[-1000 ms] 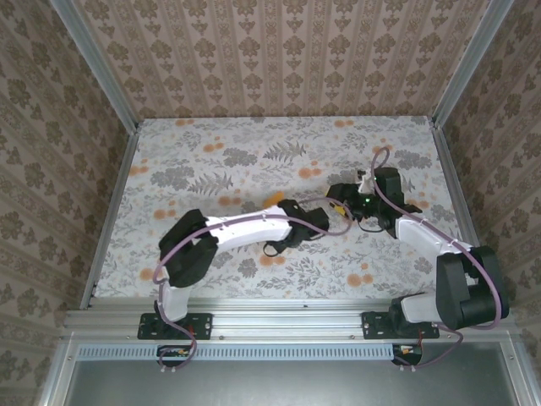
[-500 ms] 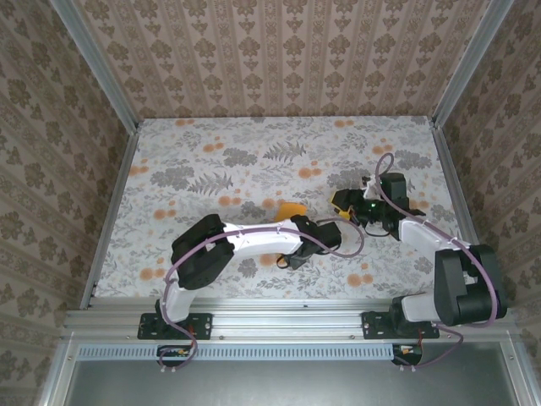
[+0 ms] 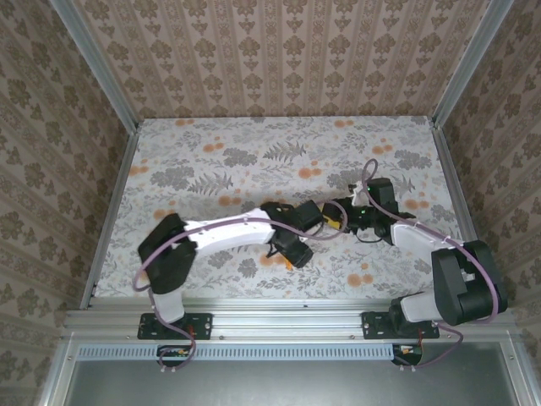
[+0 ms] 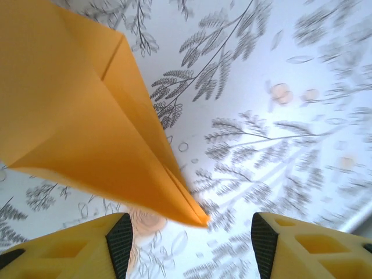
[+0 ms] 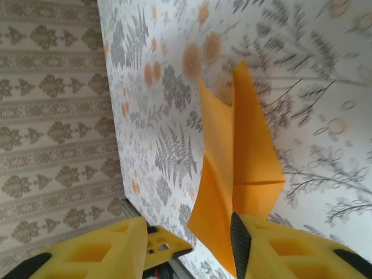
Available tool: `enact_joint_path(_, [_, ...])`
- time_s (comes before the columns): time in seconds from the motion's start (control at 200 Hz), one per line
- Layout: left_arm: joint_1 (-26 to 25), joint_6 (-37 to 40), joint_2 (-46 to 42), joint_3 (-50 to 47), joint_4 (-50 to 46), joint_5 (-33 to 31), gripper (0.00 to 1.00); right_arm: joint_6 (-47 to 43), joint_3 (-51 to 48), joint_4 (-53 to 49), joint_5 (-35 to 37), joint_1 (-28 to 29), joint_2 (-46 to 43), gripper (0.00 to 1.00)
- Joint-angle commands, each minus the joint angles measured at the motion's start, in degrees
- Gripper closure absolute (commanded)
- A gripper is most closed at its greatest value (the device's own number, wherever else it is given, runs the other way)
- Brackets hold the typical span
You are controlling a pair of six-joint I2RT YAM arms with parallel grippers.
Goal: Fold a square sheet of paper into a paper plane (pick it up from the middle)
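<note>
Where left fingers [image 4: 64, 256] spread, paper plane [image 4: 87, 128] tip between them, floral tabletop [image 4: 290, 70]

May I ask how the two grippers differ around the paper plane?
The left gripper has the paper plane pointing between its fingers, touching neither; the right gripper has the paper's edge alongside one finger. The left sits lower in the top view than the right. Both stand open.

Lab test cell (wallpapered panels [image 3: 279, 59], aluminium frame [image 3: 254, 317])
</note>
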Motion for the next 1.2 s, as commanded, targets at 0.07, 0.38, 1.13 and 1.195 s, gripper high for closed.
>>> enact_joint_path(0.07, [7.95,-3.24,-11.27,-5.24,0.51,12.90,0.39,0.75,0.11,0.63,2.01,6.41,0.37,0.60])
enact_joint_path(0.38, [24.70,-7.44,-25.24,-16.03,2.22,15.94,0.40,1.64,3.72,-1.42,9.52,19.73,1.99,0.69])
enact_joint_path(1.13, [33.43,-13.83,-22.93,-25.16,12.58,23.73,0.39,-8.12,9.08,-11.13,22.33,25.07,14.20,0.86])
enact_joint_path(1.195, [33.47,-14.11,-22.65,-25.41,13.01,23.99,0.39,-7.79,8.01,-9.59,21.88,24.49,14.49,0.86])
